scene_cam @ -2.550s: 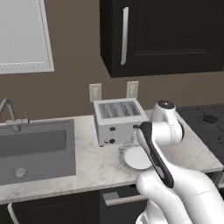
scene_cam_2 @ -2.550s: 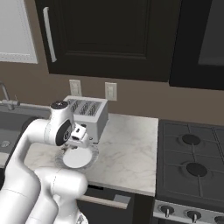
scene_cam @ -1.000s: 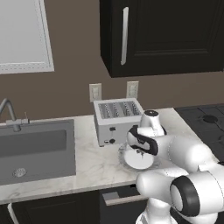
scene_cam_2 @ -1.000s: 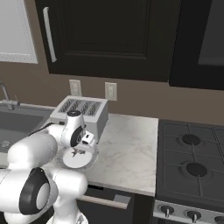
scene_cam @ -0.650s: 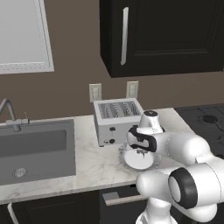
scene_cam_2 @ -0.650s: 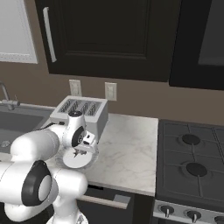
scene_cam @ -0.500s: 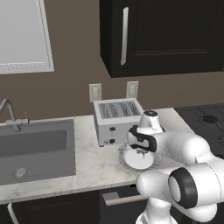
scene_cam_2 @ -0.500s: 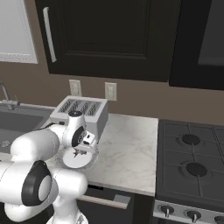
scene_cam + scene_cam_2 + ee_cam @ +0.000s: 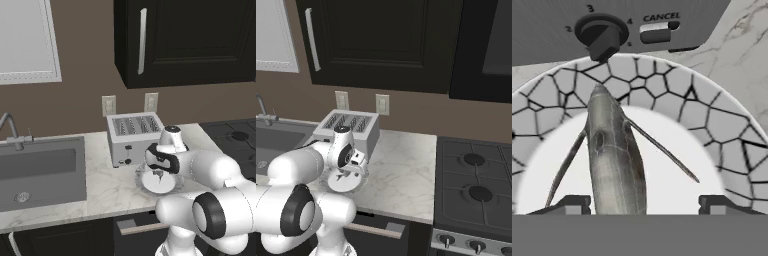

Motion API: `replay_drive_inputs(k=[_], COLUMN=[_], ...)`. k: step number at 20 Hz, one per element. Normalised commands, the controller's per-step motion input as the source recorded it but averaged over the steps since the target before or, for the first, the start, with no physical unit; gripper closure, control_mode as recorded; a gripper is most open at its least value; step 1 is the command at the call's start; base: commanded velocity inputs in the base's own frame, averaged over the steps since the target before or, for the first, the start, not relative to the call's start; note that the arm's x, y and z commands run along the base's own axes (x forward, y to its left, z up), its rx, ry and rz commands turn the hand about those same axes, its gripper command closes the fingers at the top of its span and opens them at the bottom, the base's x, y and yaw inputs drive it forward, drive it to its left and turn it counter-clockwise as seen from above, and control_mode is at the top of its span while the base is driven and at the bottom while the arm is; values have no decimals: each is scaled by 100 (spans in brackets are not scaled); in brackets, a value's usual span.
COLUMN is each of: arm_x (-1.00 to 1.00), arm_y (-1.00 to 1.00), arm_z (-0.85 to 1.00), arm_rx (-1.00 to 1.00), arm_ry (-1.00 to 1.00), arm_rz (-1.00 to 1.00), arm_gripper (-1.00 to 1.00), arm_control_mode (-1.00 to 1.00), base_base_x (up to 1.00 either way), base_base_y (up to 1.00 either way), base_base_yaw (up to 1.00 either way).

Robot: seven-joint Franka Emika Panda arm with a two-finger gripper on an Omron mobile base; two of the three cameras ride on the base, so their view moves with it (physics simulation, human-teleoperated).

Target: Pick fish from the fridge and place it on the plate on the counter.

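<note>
The slender grey fish (image 9: 614, 160) points away from the hand over the white centre of the plate (image 9: 677, 90), head toward the toaster. My gripper (image 9: 644, 202) is open, its fingertips (image 9: 572, 202) wide apart on either side of the fish with gaps showing. From the base cameras, the gripper (image 9: 159, 174) (image 9: 349, 172) hangs just above the plate (image 9: 148, 186) (image 9: 338, 187) on the marble counter (image 9: 105, 185) (image 9: 401, 170); the fish is too small to make out there. The fridge is out of view.
A silver toaster (image 9: 134, 137) (image 9: 348, 127) stands right behind the plate, its dial (image 9: 602, 32) close to the rim. A grey sink (image 9: 40, 170) lies to the left and a black stovetop (image 9: 476, 195) to the right. Dark cabinets hang overhead.
The arm has swung down from above the counter and brought the hand low over the plate. Over the last half second the arm has stayed still while the gripper let go and the fish shifted slightly onto the plate.
</note>
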Motion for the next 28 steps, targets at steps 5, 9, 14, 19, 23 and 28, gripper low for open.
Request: replay_drive_inputs(k=[5,9,14,19,23,28], arm_x=[0,-1,-8,-39,-60,-81], arm_y=[0,0,0,0,-2,-17], arm_z=[0,12,50,74,78,70], arm_rx=[0,0,0,0,0,0], arm_ry=[0,0,0,0,0,0], arm_rz=[0,0,0,0,0,0], arm_gripper=[-100,-100,-100,-100,-100,-100], arm_control_mode=[-100,-100,-100,-100,-100,-100], base_base_x=[0,0,0,0,0,0], base_base_y=[0,0,0,0,0,0], base_base_yaw=[0,0,0,0,0,0])
